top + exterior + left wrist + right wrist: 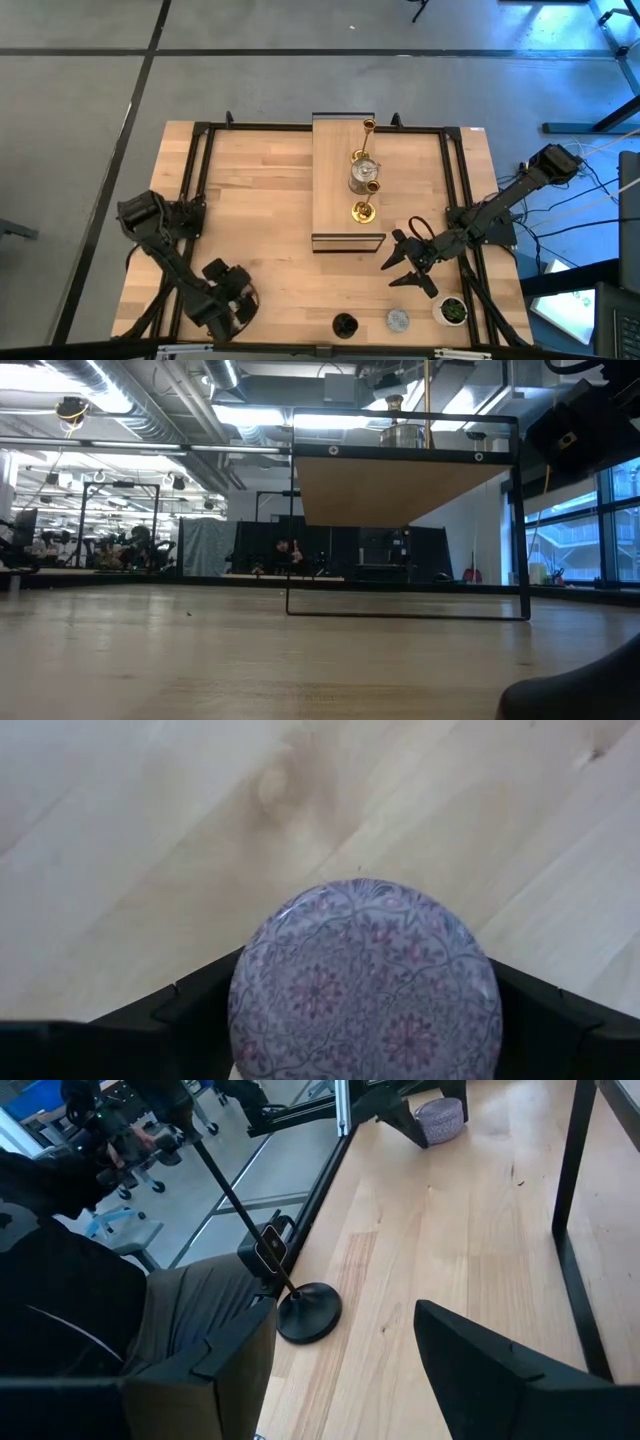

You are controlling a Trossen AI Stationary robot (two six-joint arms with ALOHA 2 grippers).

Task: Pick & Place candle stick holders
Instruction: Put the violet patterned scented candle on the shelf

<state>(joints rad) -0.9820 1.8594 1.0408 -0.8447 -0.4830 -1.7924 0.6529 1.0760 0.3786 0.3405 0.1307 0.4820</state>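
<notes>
Here the left gripper (232,300), near the worktop's front-left corner, pinches the lilac-pink holder (365,982); the right gripper (405,262) hangs spread, empty.

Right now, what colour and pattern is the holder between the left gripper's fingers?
Lilac-pink holder with a fine floral, mandala-like pattern; clearest in the left wrist view.

The pale butcher-block wooden table (260,200) looks smooth and matt, its planks showing fine grain and small knots. The long light-wood block (335,190) has the same matt finish. On it, the tall gold stemmed candle holder (366,140), the short gold one (363,210) and the silver metal holder (363,175) shine glossily. The round lilac-pink holder (365,985) has a smooth, patterned, faintly glossy surface between matt black plastic fingers (190,1020).
</notes>
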